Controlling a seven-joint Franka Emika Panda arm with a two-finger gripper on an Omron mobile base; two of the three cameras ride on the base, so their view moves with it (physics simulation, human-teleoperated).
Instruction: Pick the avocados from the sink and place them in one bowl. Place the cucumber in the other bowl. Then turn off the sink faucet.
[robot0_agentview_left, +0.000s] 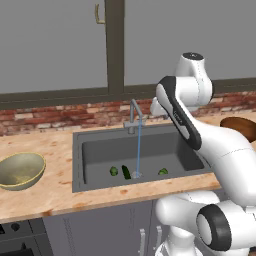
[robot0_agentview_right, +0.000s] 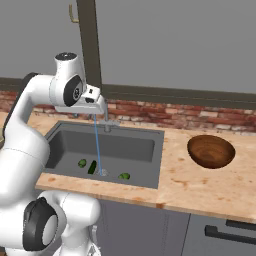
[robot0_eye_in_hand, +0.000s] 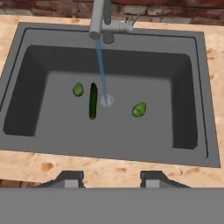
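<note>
Two bright green avocados (robot0_eye_in_hand: 78, 89) (robot0_eye_in_hand: 139, 109) lie on the floor of the dark grey sink (robot0_eye_in_hand: 211, 109), one on each side of the drain. The dark green cucumber (robot0_eye_in_hand: 92, 100) lies beside the left avocado. Water runs in a thin blue stream from the sink faucet (robot0_eye_in_hand: 103, 22) onto the drain. My gripper (robot0_eye_in_hand: 111, 177) hovers high above the sink's near edge, open, with nothing between its fingertips. In the right base view the gripper (robot0_agentview_right: 97, 105) hangs close to the faucet (robot0_agentview_right: 106, 122). The olive-yellow bowl (robot0_agentview_left: 20, 170) stands left of the sink. The brown bowl (robot0_agentview_right: 211, 151) stands to its right.
A brick backsplash (robot0_agentview_right: 200, 117) and a window frame post (robot0_agentview_left: 114, 45) rise behind the sink. Wooden counter (robot0_agentview_left: 45, 145) runs on both sides of the basin. A stove edge (robot0_agentview_left: 15, 235) shows at the lower left.
</note>
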